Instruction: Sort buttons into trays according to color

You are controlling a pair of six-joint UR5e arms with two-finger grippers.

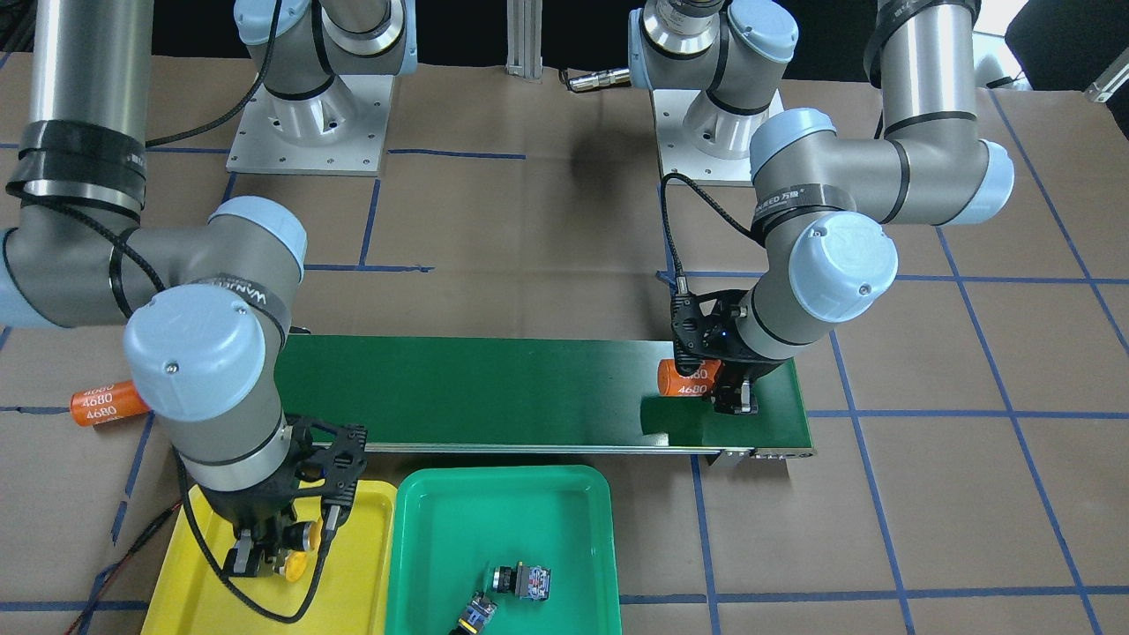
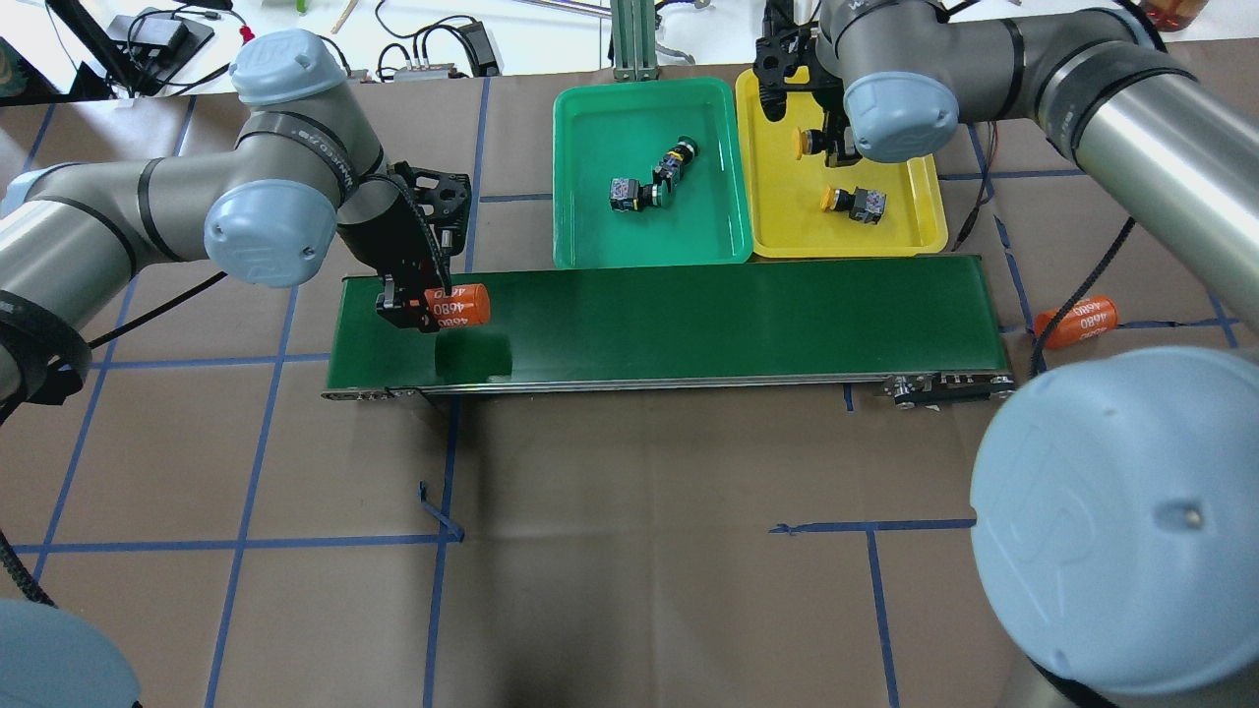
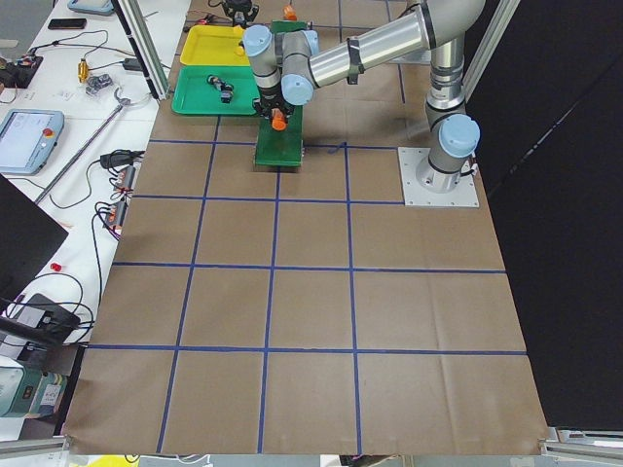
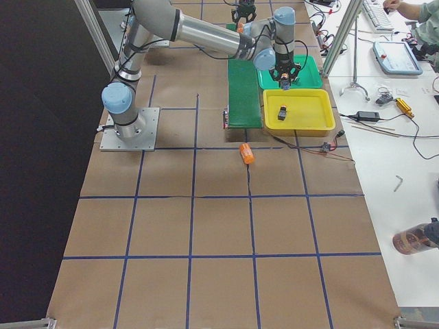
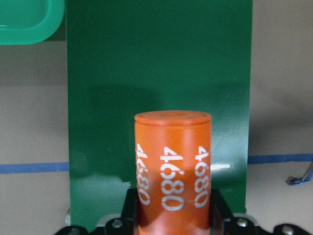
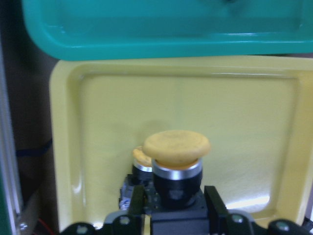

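My right gripper (image 2: 829, 146) is shut on a yellow button (image 2: 810, 143) and holds it over the yellow tray (image 2: 787, 216). The right wrist view shows its cap (image 6: 178, 146) between the fingers. A second yellow button (image 2: 854, 202) lies in that tray. Two green buttons (image 2: 629, 194) (image 2: 675, 161) lie in the green tray (image 2: 590, 236). My left gripper (image 2: 413, 307) is letting go of an orange "4680" cylinder (image 2: 460, 305) just above the left end of the conveyor belt (image 2: 689, 315).
A second orange "4680" cylinder (image 2: 1077, 320) lies on the brown paper right of the belt's end. The two trays stand side by side against the belt's far edge. Blue tape lines grid the table.
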